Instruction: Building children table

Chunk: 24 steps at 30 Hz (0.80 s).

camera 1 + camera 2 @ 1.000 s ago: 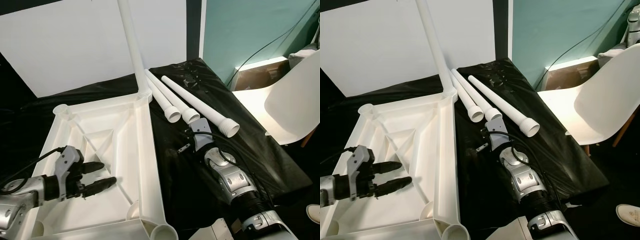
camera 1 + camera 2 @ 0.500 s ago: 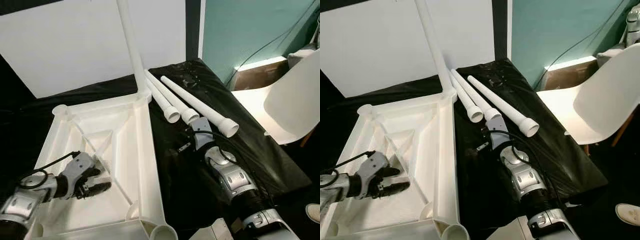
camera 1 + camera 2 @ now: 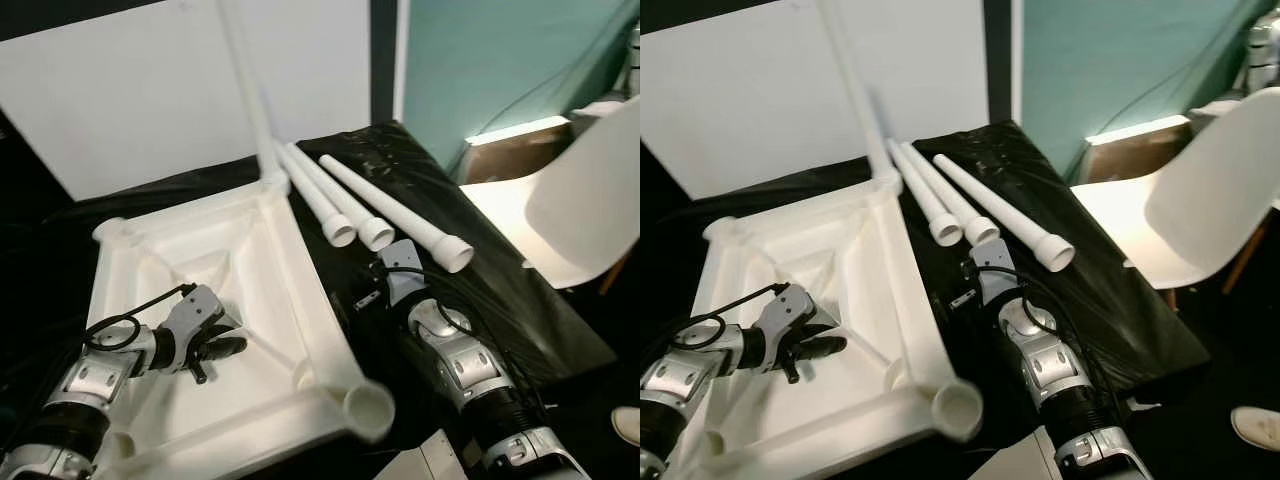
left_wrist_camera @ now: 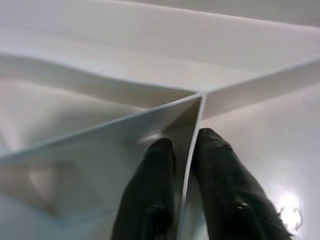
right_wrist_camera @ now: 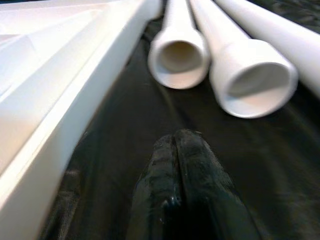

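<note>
Left pincer clamps white tabletop's thin rib.

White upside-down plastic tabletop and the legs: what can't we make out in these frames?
- White upside-down plastic tabletop: near corner socket is motion-blurred in the eye views.
- Upright white plastic leg: top cut off by the frame's upper edge, also blurred.
- Left gripper: its fingers straddle a thin white rib; grip depth is hidden.

You will find nothing to read here: no text, label, brand, number or sign can be made out on any part in these views.
</note>
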Motion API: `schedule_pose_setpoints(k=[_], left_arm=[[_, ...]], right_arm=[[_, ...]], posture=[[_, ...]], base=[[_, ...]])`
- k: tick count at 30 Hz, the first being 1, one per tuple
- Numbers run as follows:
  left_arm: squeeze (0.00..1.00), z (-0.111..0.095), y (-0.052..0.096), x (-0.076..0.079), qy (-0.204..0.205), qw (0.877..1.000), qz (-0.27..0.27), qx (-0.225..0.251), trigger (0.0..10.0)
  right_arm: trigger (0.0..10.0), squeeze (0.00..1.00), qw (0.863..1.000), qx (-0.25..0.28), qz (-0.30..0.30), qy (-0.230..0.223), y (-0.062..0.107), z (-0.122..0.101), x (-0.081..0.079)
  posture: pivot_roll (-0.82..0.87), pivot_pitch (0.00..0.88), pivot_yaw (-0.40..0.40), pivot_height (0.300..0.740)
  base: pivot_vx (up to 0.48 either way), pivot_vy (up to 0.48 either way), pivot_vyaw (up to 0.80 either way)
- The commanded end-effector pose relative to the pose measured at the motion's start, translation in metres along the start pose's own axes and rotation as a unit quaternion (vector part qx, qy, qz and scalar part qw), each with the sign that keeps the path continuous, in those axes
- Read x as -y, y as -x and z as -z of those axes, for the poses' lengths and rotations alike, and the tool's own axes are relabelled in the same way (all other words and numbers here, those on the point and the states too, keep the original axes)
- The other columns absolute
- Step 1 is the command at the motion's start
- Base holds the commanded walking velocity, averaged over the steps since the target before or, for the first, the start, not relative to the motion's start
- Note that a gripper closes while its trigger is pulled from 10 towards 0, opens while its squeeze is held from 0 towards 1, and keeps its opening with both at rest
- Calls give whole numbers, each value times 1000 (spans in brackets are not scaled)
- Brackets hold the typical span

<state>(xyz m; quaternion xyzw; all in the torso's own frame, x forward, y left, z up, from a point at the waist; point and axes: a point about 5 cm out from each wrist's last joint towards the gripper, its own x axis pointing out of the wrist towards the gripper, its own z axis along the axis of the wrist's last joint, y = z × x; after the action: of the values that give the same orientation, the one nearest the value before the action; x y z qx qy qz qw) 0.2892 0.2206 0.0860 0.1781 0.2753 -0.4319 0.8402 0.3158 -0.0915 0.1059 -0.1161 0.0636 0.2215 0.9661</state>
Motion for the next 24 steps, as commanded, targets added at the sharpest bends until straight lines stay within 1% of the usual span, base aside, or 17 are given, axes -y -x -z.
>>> schedule_pose_setpoints(k=[1, 3, 5, 6, 10, 11, 12, 13, 14, 15, 16, 17, 19, 21, 22, 23, 24], left_arm=[[0, 24, 3, -18, 42, 978, -200, -50, 0], [0, 22, 1, -20, 42, 976, -207, -50, 0], [0, 15, -4, -23, 31, 974, -220, -45, 0], [0, 15, -4, -23, 31, 974, -220, -45, 0], [0, 6, -10, -26, 2, 974, -224, -40, 0], [0, 4, -11, -26, -6, 975, -220, -35, 2196], [0, 4, -11, -26, -6, 975, -220, -35, 2196], [0, 1, -12, -26, -14, 977, -212, -27, 4667], [0, 1, -12, -26, -14, 977, -212, -27, 4667], [0, -1, -11, -25, -20, 979, -203, -17, 10000], [749, -1, -10, -23, -28, 982, -189, -11, 10000], [1000, 1, -8, -20, -31, 985, -172, -6, 10000], [1000, 2, -7, -19, -32, 987, -160, -3, 10000], [1000, -4, -1, -15, -47, 988, -142, 28, 10000], [1000, -4, -1, -15, -47, 988, -142, 28, 10000], [27, -7, 2, -14, -57, 988, -137, 41, 10000], [27, -14, 7, -11, -52, 988, -126, 75, 10000]], right_arm=[[10000, 0, 1000, 2, -7, -1, 0, -2, -5], [10000, 0, 1000, 1, -7, -2, 0, -2, -5], [10000, 0, 1000, 1, -8, -2, -1, -2, -6], [10000, 0, 1000, 1, -8, -2, -1, -2, -6], [10000, 0, 1000, 2, -10, -2, -1, -2, -8], [10000, 0, 1000, 2, -10, -3, -1, -2, -8], [10000, 0, 1000, 2, -10, -3, -1, -2, -8], [10000, 0, 1000, 2, -9, -3, -1, -2, -8], [10000, 0, 1000, 2, -9, -3, -1, -2, -8], [10000, 0, 1000, 1, -8, -3, 0, -2, -8], [10000, 0, 1000, 1, -7, -3, 0, -2, -8], [10000, 0, 1000, 0, -6, -3, 0, -1, -7], [10000, 0, 1000, 0, -5, -4, 0, -1, -7], [10000, 0, 1000, 0, -5, -3, 0, -1, -7], [10000, 0, 1000, 0, -5, -3, 0, -1, -7], [10000, 0, 1000, 1, -5, -3, 1, -2, -7], [10000, 0, 1000, 2, -5, -3, 1, -2, -7]], posture=[[-86, 0, 114, 740], [-86, 0, 114, 740], [-86, 0, 113, 740], [-86, 0, 113, 740], [-88, 0, 114, 740], [-88, 0, 114, 740], [-88, 0, 114, 740], [-88, 0, 114, 740], [-88, 0, 114, 740], [-94, 0, 119, 740], [-94, 0, 119, 740], [-93, 0, 119, 740], [-93, 0, 119, 740], [-91, 0, 119, 740], [-91, 0, 119, 740], [-92, 0, 119, 740], [-93, 0, 120, 740]], base=[[0, 0, 0], [0, 0, 0], [0, 0, 0], [0, 0, 0], [0, 0, 0], [0, 0, 0], [0, 0, 0], [0, 0, 0], [0, 0, 0], [0, 0, 0], [0, 0, 0], [0, 0, 0], [0, 0, 0], [0, 0, 0], [0, 0, 0], [0, 0, 0], [0, 0, 0]])
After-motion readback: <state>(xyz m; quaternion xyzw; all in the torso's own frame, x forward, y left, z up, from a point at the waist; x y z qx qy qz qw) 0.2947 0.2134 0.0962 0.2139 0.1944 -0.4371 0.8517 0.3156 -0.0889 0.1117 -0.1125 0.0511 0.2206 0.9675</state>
